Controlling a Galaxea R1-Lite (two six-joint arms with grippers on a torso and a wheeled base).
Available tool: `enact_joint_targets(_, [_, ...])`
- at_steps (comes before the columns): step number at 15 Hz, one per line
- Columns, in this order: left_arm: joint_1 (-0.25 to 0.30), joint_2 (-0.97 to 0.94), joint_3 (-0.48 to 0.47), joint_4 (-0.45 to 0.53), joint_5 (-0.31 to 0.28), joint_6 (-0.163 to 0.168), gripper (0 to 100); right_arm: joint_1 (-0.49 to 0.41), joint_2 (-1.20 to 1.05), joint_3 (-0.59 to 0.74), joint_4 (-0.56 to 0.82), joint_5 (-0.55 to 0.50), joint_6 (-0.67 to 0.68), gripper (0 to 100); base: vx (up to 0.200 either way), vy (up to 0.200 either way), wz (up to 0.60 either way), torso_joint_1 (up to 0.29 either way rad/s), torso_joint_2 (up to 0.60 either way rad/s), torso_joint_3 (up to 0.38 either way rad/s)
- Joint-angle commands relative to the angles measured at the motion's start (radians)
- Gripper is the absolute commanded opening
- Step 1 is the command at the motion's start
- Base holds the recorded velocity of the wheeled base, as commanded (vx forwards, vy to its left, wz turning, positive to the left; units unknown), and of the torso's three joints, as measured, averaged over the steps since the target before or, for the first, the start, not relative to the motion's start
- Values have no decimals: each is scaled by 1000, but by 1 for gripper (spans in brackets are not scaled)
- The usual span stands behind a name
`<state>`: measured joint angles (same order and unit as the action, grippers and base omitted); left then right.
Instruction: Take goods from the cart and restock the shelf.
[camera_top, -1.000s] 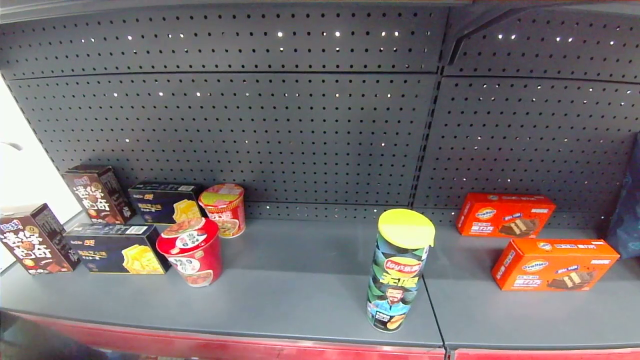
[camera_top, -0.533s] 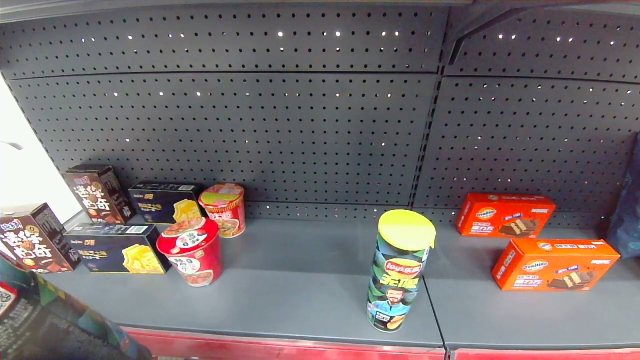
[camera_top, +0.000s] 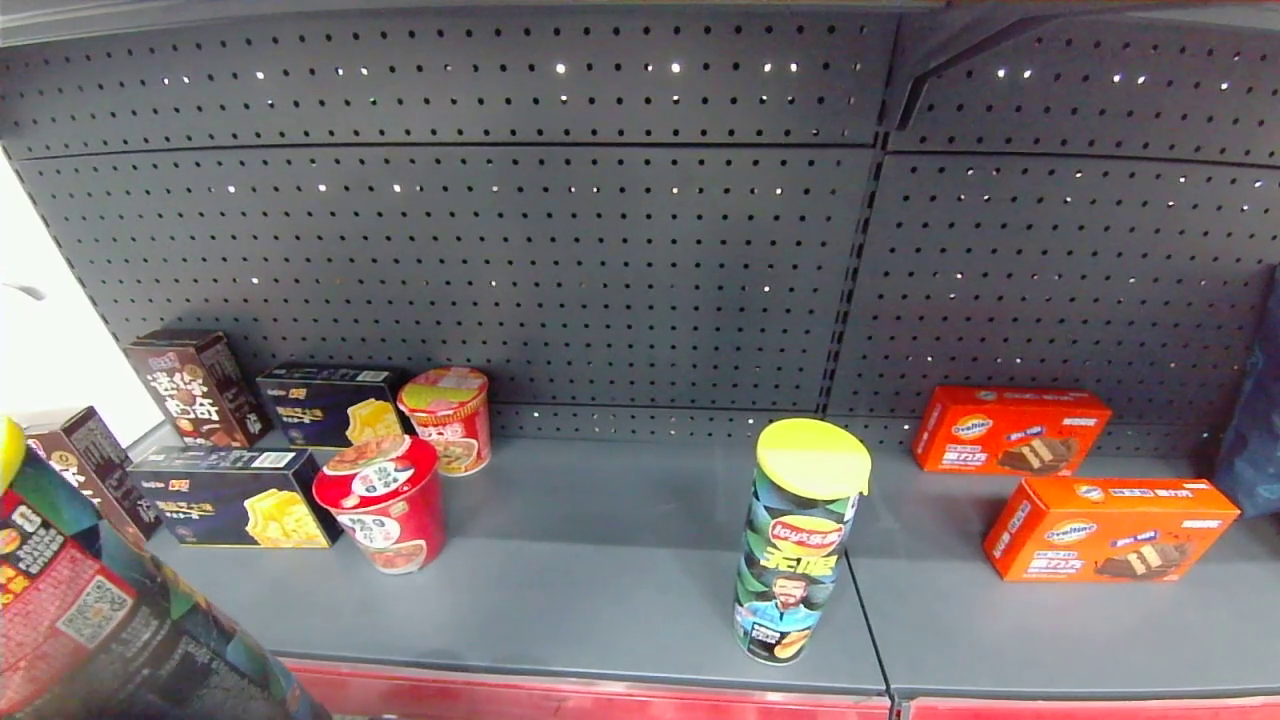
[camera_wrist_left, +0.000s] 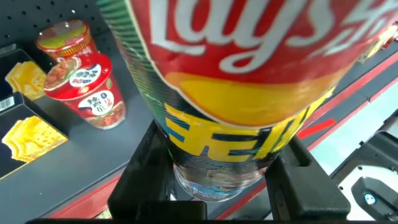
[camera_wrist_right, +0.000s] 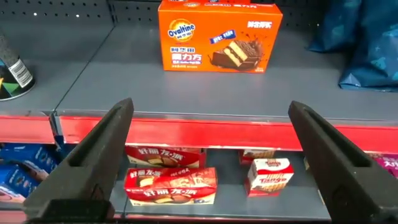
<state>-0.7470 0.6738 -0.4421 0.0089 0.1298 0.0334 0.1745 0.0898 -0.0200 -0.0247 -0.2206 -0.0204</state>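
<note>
Lower left of the head frame, your left gripper (camera_wrist_left: 221, 183) is clamped on a tilted chips can (camera_top: 90, 620), which partly hides a brown box (camera_top: 88, 458) at the shelf's (camera_top: 600, 590) left end. Your right gripper (camera_wrist_right: 211, 165) hangs with fingers wide apart before the shelf's red front edge. At centre right on the shelf, a second can (camera_top: 800, 540) stands upright. At left are two red cups (camera_top: 385, 500) beside dark boxes (camera_top: 235, 497), and at right are two orange boxes (camera_top: 1105, 527). Pegboard (camera_top: 560, 280) backs it all.
</note>
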Motion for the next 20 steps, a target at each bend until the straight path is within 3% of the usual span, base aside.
enact_joint_targets(1, [3, 12, -9, -1, 1, -1, 0, 0, 7, 0, 0, 0, -1, 100, 0, 0, -600, 2, 7, 2])
enact_joint_targets(3, [8, 12, 2, -1, 2, -1, 0, 0, 7, 0, 0, 1, -3, 100, 0, 0, -600, -2, 0, 2])
enact_joint_targets(9, [15, 36, -3, 0, 8, 0, 0, 0, 7, 0, -1, 1, -6, 100, 0, 0, 0, 0, 0, 0])
enact_joint_targets(12, [20, 144, -63, 6, 11, -3, 0, 0, 7, 0, 0, 1, -15, 100, 0, 0, 0, 0, 0, 0])
enact_joint_targets(14, [72, 267, -69, -40, 11, -1, 0, 0, 7, 0, 0, 1, -15, 100, 0, 0, 0, 0, 0, 0])
enact_joint_targets(16, [123, 414, -52, -202, 24, -3, 0, 0, 7, 0, 0, 1, -15, 100, 0, 0, 0, 0, 0, 0])
enact_joint_targets(17, [123, 464, -55, -259, 25, 0, 0, 0, 7, 0, -1, 1, -15, 100, 0, 0, 0, 0, 0, 0])
enact_joint_targets(19, [123, 503, -70, -277, 25, 3, 0, 0, 7, 0, 0, 1, -15, 100, 0, 0, 0, 0, 0, 0])
enact_joint_targets(20, [120, 598, -124, -274, 63, 6, 0, 0, 7, 0, -1, 1, -15, 100, 0, 0, 0, 0, 0, 0])
